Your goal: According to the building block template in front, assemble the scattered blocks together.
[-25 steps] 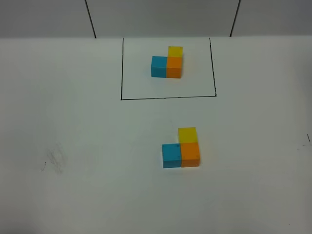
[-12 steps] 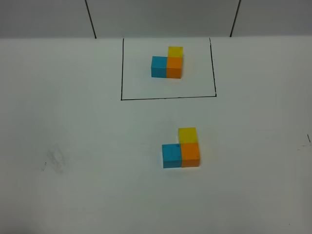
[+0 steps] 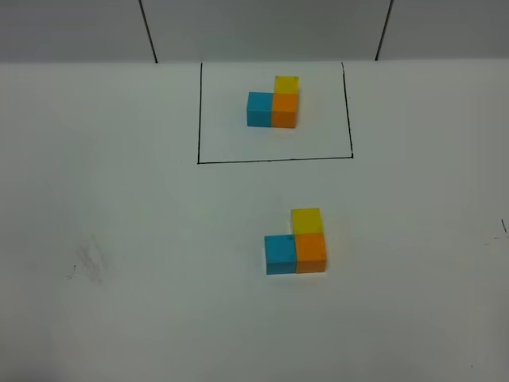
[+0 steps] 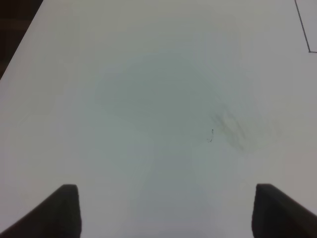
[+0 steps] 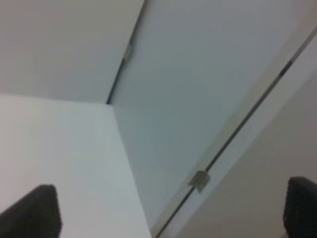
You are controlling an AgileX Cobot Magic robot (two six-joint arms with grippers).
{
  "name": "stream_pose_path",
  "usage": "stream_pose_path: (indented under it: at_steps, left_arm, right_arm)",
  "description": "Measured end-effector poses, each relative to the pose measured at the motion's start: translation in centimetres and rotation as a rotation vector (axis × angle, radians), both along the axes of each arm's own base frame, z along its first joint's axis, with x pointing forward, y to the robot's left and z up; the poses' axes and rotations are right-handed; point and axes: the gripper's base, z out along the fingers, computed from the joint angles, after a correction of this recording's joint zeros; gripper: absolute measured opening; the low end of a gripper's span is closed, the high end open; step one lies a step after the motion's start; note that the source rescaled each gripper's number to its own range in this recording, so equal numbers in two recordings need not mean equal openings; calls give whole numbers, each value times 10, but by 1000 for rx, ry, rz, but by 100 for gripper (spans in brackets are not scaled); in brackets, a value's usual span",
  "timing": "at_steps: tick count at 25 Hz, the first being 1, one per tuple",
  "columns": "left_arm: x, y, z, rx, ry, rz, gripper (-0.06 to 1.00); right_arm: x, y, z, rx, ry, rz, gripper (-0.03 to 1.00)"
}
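The building block template (image 3: 273, 106) is an L-shaped cluster of blue, orange and yellow cubes inside a thin black drawn rectangle (image 3: 274, 160) at the back of the table. Nearer the front, the unframed blue block (image 3: 279, 255), orange block (image 3: 311, 252) and yellow block (image 3: 305, 220) sit joined in the same L shape. Neither gripper shows in the high view. My left gripper (image 4: 166, 210) is open and empty over bare table. My right gripper (image 5: 173, 213) is open and empty, facing the table's edge and wall panels.
A faint grey smudge (image 3: 89, 263) marks the white table at the left; it also shows in the left wrist view (image 4: 229, 128). A corner of the drawn rectangle (image 4: 308, 48) shows there. Grey wall panels with dark seams (image 3: 148, 32) stand behind the table.
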Motion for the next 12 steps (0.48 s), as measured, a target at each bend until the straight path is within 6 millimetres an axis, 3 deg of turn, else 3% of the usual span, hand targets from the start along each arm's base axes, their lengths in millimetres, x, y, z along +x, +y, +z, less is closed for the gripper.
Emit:
stream_pose_path:
  at_steps: [3, 6, 12]
  left_arm:
    - [0, 0, 0, 0, 0, 0, 60]
    - [0, 0, 0, 0, 0, 0, 60]
    - [0, 0, 0, 1, 0, -1, 60]
  right_arm:
    - [-20, 3, -41, 32, -75, 101, 83]
    - [-28, 3, -75, 66, -106, 151, 83]
    - [-7, 7, -120, 216, 5, 154, 82]
